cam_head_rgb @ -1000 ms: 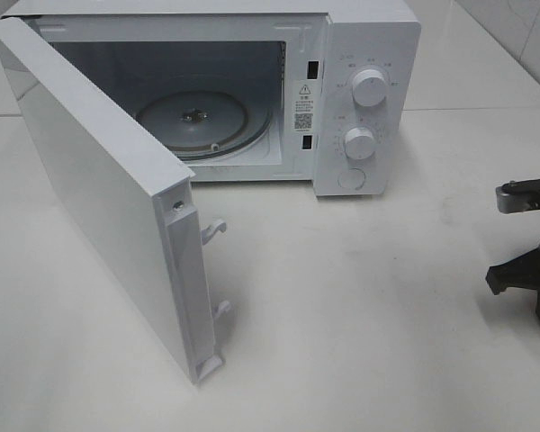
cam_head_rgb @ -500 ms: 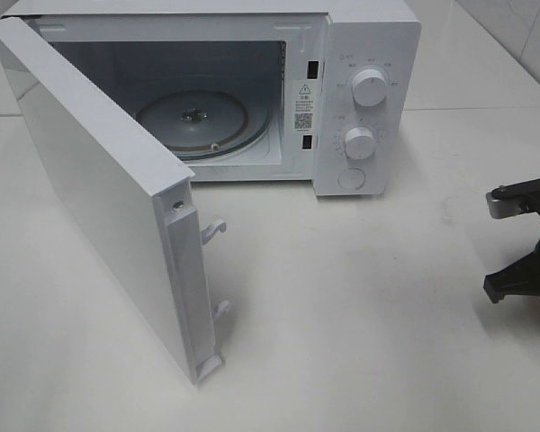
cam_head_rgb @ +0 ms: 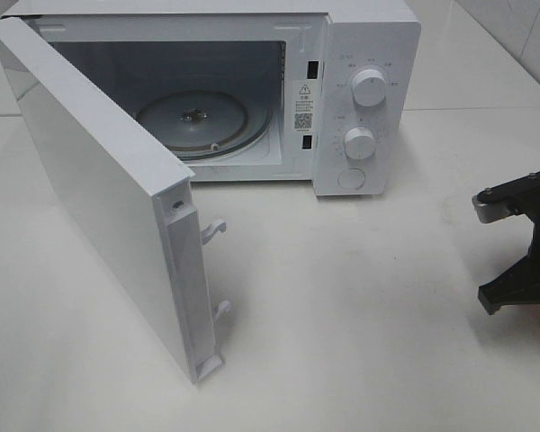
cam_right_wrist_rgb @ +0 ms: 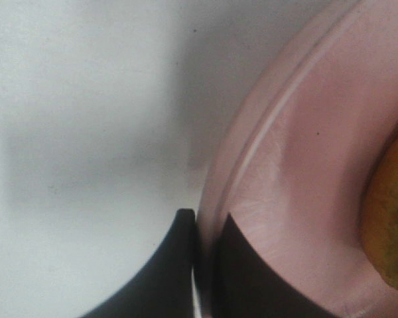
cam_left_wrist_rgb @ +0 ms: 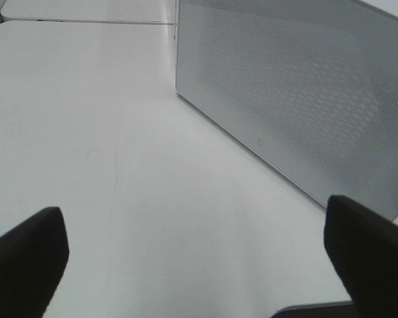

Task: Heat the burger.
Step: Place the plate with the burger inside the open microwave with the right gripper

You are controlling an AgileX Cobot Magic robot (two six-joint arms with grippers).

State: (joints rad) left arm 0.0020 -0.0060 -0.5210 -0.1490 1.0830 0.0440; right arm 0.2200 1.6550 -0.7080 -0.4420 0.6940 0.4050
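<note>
Right of the open microwave (cam_head_rgb: pixel 360 54), my right end effector (cam_right_wrist_rgb: pixel 202 228) clamps the plate (cam_right_wrist_rgb: pixel 252 152) rim so the burger (cam_right_wrist_rgb: pixel 391 212) on it travels untouched; my left end effector (cam_left_wrist_rgb: pixel 199 258) gapes empty beside its door (cam_head_rgb: pixel 99 180).

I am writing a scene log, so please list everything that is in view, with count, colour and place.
microwave: one, white, at the back of the table
door: one, white, swung open toward the left arm's side
turntable: one, clear glass, inside the microwave, bare
knobs: two, white, on the microwave's panel, one above the other
table: one, white, under everything
plate: one, pink, only in the right wrist view
burger: one, only a golden-brown edge shows, on the plate
left gripper: one, black, open, over the table near the microwave
right gripper: one, black, shut on the plate's rim
</note>
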